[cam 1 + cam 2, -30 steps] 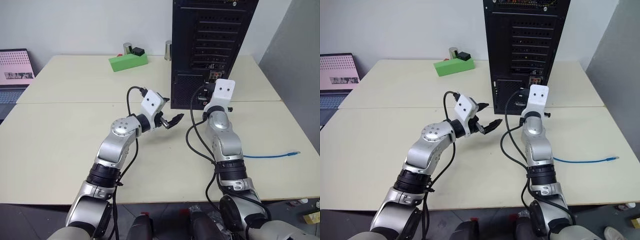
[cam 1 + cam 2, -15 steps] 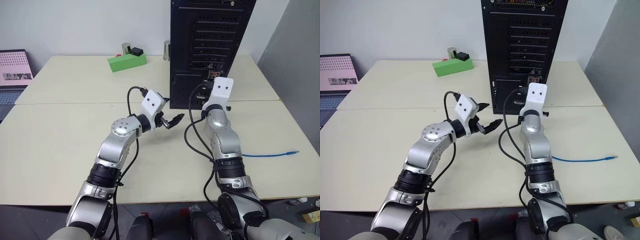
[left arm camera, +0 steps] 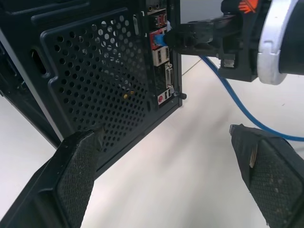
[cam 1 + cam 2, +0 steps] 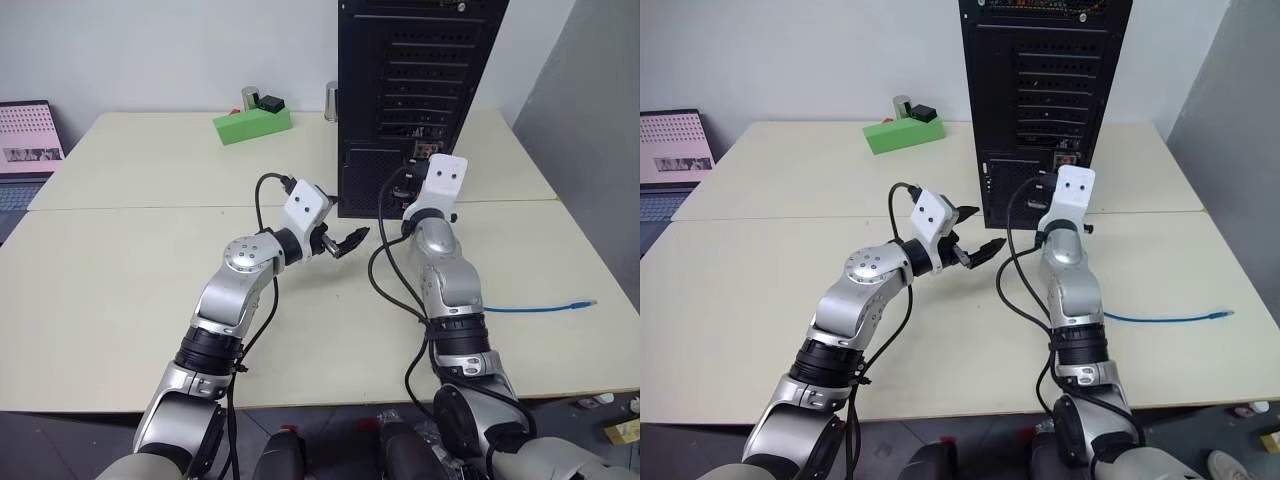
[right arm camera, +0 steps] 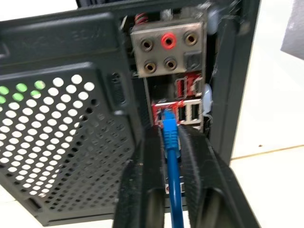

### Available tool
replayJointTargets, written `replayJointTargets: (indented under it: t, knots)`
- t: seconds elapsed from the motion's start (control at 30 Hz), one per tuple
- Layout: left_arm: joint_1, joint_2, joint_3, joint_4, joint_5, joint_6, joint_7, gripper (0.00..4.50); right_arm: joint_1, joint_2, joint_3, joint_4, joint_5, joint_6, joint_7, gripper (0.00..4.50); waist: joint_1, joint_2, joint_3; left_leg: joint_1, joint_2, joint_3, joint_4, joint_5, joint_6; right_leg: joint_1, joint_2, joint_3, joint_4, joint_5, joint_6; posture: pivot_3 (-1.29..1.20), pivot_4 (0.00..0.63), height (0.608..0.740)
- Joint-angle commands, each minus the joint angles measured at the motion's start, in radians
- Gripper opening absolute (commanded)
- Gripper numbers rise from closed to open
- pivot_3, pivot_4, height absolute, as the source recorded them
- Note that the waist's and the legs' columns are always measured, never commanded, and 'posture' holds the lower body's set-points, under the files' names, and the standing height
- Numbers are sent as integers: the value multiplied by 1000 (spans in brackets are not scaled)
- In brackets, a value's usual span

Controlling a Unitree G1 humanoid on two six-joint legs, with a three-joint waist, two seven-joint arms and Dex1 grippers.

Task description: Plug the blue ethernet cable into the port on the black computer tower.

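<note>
The cable's [image 5: 170,137] plug meets the tower's [image 5: 71,118] socket panel, between the right gripper's [image 5: 171,142] fingers. Whether they clench it can't be told. The left gripper [image 3: 166,161] gapes empty.

One computer tower [image 4: 420,90], one blue cable [image 4: 545,309], one green box [image 4: 252,124], one laptop [image 4: 28,135] and two desks [image 4: 120,290] are counted.

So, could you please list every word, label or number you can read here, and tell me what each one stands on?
Nothing can be read as text.
On the laptop screen: a pink page with rows of marks, too small to read.
On the black computer tower: faint raised lettering above the mesh, too blurred to read.
On the right gripper: an orange and white mark on its body, cut off and unreadable.
</note>
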Motion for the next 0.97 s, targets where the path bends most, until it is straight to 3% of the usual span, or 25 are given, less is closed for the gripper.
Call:
replayJointTargets:
  t: [0.03,0.3,0.4,0.53,0.63,0.8,0.97]
  knots:
    - [-7,2,20,-26,6,-22,7,4500,59,-11,44,-126,16,11,66,1286,2,0,0,0,0,0,0,0,0,0,0,0,0,0,0,0,150,740]
    - [-12,47,42,-9,17,6,-4,4500,207,-106,100,-404,58,133,226,2986,11,0,0,-1,0,0,0,0,0,0,0,-1,-1,0,0,0,150,740]
    - [-7,66,73,-17,-23,17,-36,4500,238,-176,87,-481,105,169,315,3606,12,0,0,-1,0,0,0,0,0,0,0,-1,-2,0,0,0,150,740]
    - [-33,117,93,1,-50,10,-113,4500,269,-355,31,-574,211,239,504,4437,14,0,0,-2,0,-1,0,0,0,1,0,-2,-3,0,0,0,150,740]
    - [-47,168,51,27,-8,1,-159,4500,270,-456,2,-586,270,263,596,4494,16,0,0,-2,0,-1,0,0,0,1,0,-2,-4,0,0,0,150,740]
    - [-19,235,49,-27,-63,-41,-321,4500,299,-646,-62,-626,428,339,820,4494,16,0,0,-2,0,-1,0,0,0,1,0,-2,-5,0,0,0,150,740]
    - [-27,261,69,-23,-123,-19,-408,4500,319,-725,-80,-612,460,337,861,4494,17,0,0,-4,0,-1,1,0,0,1,-1,-3,-6,0,0,0,150,740]
